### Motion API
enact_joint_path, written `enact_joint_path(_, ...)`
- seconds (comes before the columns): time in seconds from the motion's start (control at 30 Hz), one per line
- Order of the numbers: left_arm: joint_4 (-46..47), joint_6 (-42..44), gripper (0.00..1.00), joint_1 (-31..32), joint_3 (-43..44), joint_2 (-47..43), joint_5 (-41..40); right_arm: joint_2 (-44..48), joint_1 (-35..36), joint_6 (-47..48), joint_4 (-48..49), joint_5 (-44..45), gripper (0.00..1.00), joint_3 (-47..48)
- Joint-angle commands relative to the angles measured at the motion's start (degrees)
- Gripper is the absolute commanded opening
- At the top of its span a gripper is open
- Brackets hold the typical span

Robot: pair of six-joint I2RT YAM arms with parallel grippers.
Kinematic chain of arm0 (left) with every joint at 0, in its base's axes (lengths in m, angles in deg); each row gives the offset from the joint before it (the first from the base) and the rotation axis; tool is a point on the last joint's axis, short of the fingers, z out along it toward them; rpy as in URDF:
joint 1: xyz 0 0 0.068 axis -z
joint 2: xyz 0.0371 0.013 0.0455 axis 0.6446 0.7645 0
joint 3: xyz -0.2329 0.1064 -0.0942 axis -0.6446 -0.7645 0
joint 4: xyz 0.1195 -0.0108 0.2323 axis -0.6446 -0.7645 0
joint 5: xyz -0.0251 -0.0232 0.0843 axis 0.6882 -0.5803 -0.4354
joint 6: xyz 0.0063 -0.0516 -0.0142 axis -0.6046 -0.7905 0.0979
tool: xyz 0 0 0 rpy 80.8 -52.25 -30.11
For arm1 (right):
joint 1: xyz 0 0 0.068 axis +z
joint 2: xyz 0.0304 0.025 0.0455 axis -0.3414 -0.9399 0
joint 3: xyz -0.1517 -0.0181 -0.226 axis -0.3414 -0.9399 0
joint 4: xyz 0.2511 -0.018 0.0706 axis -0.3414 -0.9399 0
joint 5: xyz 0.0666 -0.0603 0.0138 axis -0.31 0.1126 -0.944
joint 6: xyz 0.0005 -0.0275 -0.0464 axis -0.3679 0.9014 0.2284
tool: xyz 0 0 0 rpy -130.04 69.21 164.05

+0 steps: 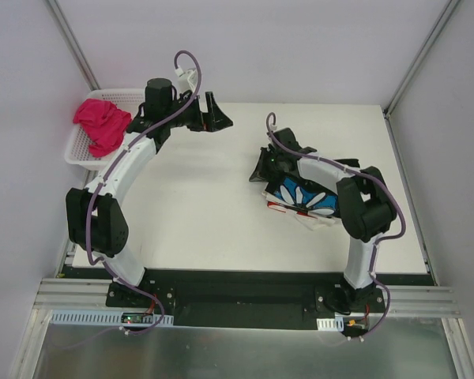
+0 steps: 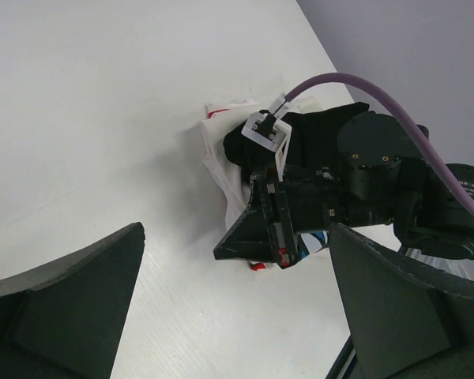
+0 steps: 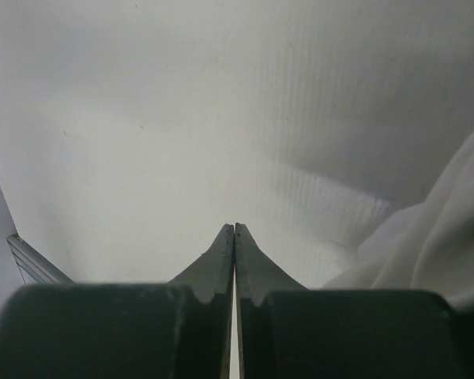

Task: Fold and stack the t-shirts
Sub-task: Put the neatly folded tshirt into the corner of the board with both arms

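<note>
A folded black t-shirt with a white daisy on a blue patch [image 1: 306,197] lies right of the table's middle, on top of cream-white cloth [image 2: 221,162]. My right gripper [image 1: 257,171] sits at the pile's left edge, low over the table. Its jaws [image 3: 235,230] are pressed together and no cloth shows between them; white fabric [image 3: 438,237] lies just to their right. A bright pink t-shirt [image 1: 101,124] lies crumpled in the basket. My left gripper [image 1: 216,114] hovers open above the table's back middle, with nothing between its fingers [image 2: 71,308].
The white mesh basket [image 1: 76,150] stands at the table's back left corner. A small red tag [image 2: 257,266] pokes out under the pile near the right gripper. Grey walls close in the table on three sides.
</note>
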Motion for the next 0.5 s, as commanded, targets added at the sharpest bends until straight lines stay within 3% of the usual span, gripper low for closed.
enact_joint_path(0.0, 0.2, 1.2, 0.99, -0.4, -0.5, -1.3, -0.4, -0.6, -0.8, -2.6, 4.1, 0.6, 0.01, -0.4)
enact_joint_path(0.47, 0.2, 2.1, 0.99, -0.4, -1.9, -1.3, -1.7, -1.4, -9.8, -7.6, 9.0, -1.8, 0.01, -7.0)
